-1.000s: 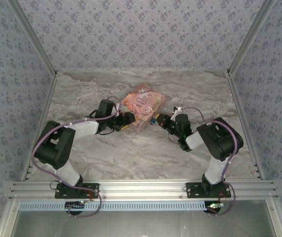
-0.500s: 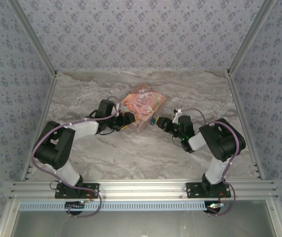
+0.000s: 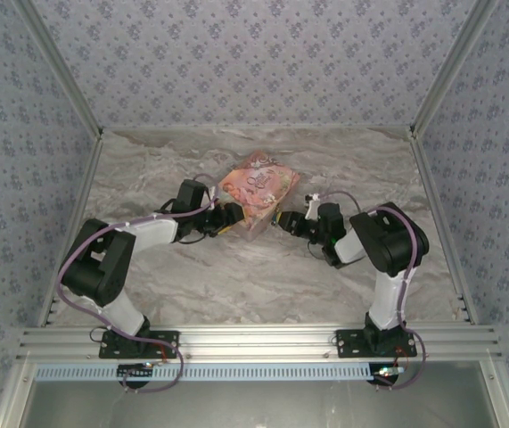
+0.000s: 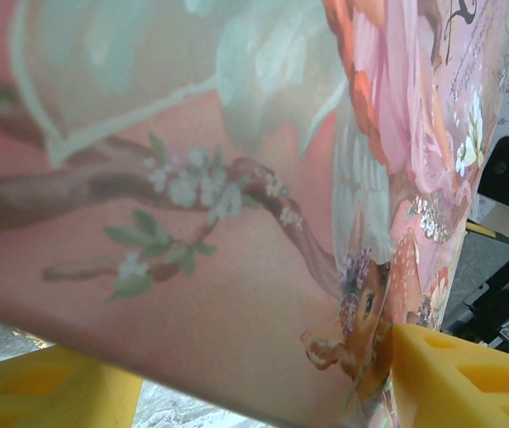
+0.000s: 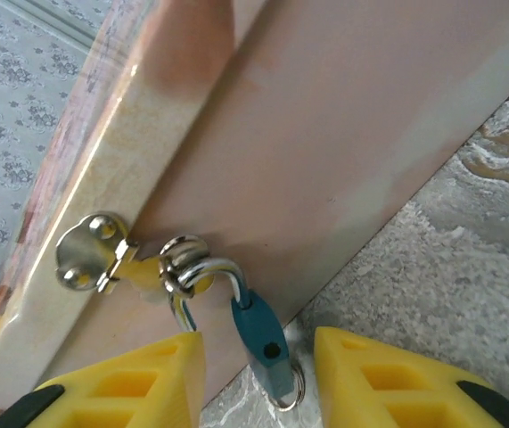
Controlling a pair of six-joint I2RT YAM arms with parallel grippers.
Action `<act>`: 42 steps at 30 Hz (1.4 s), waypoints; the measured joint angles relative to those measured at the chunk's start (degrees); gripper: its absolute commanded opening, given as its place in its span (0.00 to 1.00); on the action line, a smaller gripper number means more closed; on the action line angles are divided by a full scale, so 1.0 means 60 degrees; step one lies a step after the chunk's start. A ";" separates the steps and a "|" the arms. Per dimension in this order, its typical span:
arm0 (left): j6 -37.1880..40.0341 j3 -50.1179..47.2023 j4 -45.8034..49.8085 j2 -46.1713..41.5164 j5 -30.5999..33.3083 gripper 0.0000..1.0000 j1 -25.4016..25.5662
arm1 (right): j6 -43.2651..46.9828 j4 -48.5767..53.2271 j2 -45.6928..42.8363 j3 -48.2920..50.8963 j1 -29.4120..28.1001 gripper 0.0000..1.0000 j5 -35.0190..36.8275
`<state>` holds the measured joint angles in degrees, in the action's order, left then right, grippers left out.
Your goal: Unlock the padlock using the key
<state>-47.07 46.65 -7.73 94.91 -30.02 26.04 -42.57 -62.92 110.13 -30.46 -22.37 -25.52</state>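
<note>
The pink illustrated box (image 3: 258,187) sits mid-table. My left gripper (image 3: 227,218) is shut on its left corner, and both yellow fingers (image 4: 455,374) press the box (image 4: 192,223). The padlock (image 5: 258,334) hangs by its thin shackle (image 5: 214,270) from the silvery hasp (image 5: 94,254) on the box side (image 5: 325,134). One shackle leg enters the teal body; the other runs down apart from it. My right gripper (image 5: 258,367) is open, with the padlock between its fingers and a gap on each side. The key is hidden; a small silvery ring (image 5: 291,392) shows at the body's lower end.
The marble tabletop (image 3: 236,276) is fenced by patterned walls at the back and on both sides. A metal rail (image 3: 254,341) runs along the near edge by the arm bases. My right gripper (image 3: 283,219) faces the left one across the box's near corner.
My right gripper has gone from shut to open, and its arm has swung in closer to the box. The left arm and the box have stayed put.
</note>
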 measured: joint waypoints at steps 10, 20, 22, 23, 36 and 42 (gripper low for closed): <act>0.0000 0.0000 0.0007 -0.0007 0.0004 0.70 0.0000 | 0.0000 -0.0226 0.0375 -0.0229 -0.0004 0.24 -0.0200; 0.0004 0.0000 0.0073 -0.0066 0.0076 0.70 -0.0007 | -0.0120 -0.0561 0.0488 -0.0138 0.0004 0.08 -0.0211; 0.0004 0.0000 0.0076 -0.0069 0.0087 0.70 -0.0007 | -0.0255 -0.0678 0.0488 -0.0066 0.0022 0.07 -0.0215; 0.0004 0.0000 0.0080 -0.0069 0.0084 0.70 -0.0007 | -0.0335 -0.0725 0.0488 -0.0044 0.0036 0.06 -0.0215; 0.0000 -0.0237 -0.0291 -0.0069 0.0047 0.70 -0.0022 | -0.1719 -0.0973 0.0488 -0.0004 0.0062 0.05 -0.0219; 0.0000 -0.0331 -0.0474 -0.0069 0.0040 0.70 -0.0029 | -0.2058 -0.0980 0.0488 -0.0011 0.0084 0.05 -0.0251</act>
<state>-47.07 44.66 -10.57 94.50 -29.78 25.87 -54.92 -68.79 113.06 -30.52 -21.87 -27.03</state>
